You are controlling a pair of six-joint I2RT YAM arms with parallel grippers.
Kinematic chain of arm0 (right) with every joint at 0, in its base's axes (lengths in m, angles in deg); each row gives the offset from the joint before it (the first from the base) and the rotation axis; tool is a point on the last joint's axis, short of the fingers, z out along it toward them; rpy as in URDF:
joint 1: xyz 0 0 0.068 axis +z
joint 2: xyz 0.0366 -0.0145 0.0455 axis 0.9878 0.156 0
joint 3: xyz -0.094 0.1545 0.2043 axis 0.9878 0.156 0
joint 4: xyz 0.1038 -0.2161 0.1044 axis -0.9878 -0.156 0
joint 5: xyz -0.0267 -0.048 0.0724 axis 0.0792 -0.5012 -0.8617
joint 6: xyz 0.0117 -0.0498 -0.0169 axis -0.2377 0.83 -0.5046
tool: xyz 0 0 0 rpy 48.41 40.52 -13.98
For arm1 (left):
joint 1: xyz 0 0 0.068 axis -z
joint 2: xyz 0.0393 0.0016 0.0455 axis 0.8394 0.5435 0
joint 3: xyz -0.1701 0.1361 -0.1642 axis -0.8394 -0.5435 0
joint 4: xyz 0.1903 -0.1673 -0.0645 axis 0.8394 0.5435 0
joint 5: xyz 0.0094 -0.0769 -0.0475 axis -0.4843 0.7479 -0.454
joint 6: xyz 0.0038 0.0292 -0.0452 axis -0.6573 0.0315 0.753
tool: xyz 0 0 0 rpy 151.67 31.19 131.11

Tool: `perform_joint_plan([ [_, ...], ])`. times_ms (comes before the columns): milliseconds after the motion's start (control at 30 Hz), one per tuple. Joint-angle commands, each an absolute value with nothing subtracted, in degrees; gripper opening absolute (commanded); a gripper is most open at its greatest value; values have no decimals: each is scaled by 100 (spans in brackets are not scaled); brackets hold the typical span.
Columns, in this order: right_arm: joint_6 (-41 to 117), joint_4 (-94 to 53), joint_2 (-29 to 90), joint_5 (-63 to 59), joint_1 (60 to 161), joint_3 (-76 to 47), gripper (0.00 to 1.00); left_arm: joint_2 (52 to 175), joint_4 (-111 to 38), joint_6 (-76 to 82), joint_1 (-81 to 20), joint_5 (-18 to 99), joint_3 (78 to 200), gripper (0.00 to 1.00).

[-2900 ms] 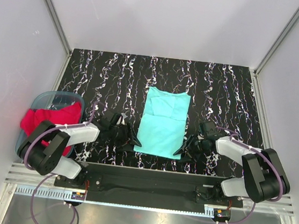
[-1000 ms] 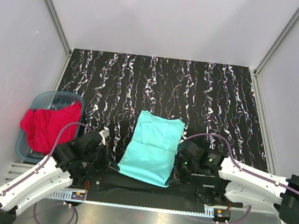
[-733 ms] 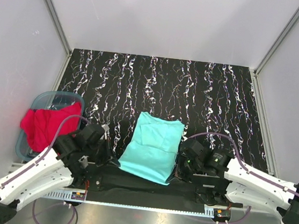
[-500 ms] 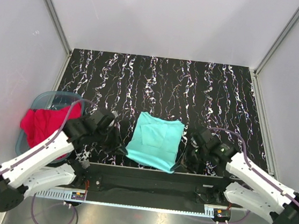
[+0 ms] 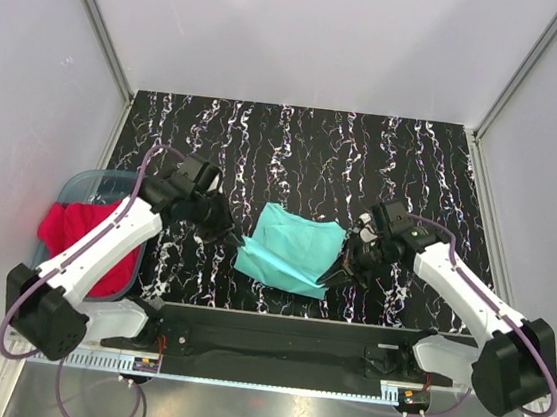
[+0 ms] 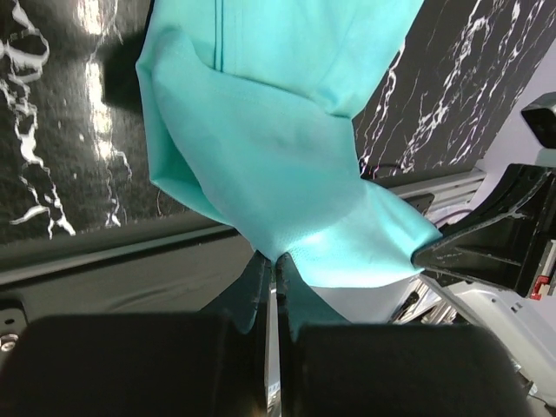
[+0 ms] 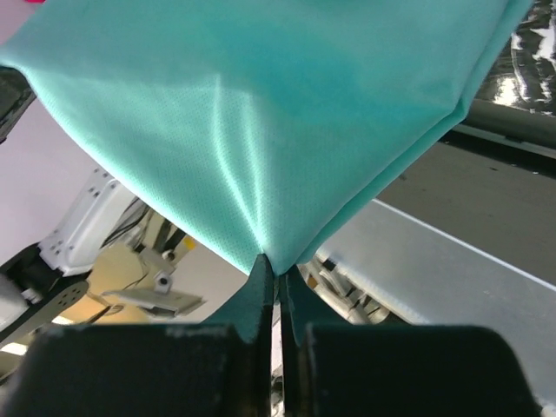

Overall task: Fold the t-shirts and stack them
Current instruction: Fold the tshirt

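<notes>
The mint-teal t-shirt (image 5: 292, 248) lies in the middle of the black marbled table (image 5: 414, 164), its near hem raised off the surface and doubled back over the rest. My left gripper (image 5: 232, 238) is shut on the hem's left corner, and my right gripper (image 5: 336, 268) is shut on its right corner. In the left wrist view the teal cloth (image 6: 261, 148) hangs from the pinched fingertips of the left gripper (image 6: 276, 261). The right wrist view shows the cloth (image 7: 261, 113) stretched tight from the closed right gripper (image 7: 280, 265). The red t-shirt (image 5: 83, 232) lies crumpled in the tub.
A translucent blue-grey tub (image 5: 95, 186) stands at the table's left edge, under my left arm. White enclosure walls with metal posts surround the table. The black base rail (image 5: 274, 334) of the arms runs along the near edge.
Both grippers, still shut on the teal shirt's near corners, have risen and moved away from the base, carrying the hem back over the shirt, which now looks shorter.
</notes>
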State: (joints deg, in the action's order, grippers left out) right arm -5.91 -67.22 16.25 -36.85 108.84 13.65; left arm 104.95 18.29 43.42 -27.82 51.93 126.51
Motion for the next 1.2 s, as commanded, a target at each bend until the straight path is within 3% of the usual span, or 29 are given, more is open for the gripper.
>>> perform_joint_plan([
  [0, -368, -6507, 1856, -4632, 10503, 1216, 0, 10842, 1647, 3909, -2965, 5517, 13103, 0],
  [300, 229, -6726, 2832, -5275, 9790, 725, 0, 11993, 1551, 3610, -3220, 5772, 14183, 0],
  [767, -166, -6313, 4168, -5793, 9087, 74, 0, 13655, 1445, 3557, -3484, 6132, 15652, 0],
  [1167, -508, -5690, 5512, -5874, 8244, -743, 0, 15061, 331, 3830, -3616, 6519, 16759, 0],
])
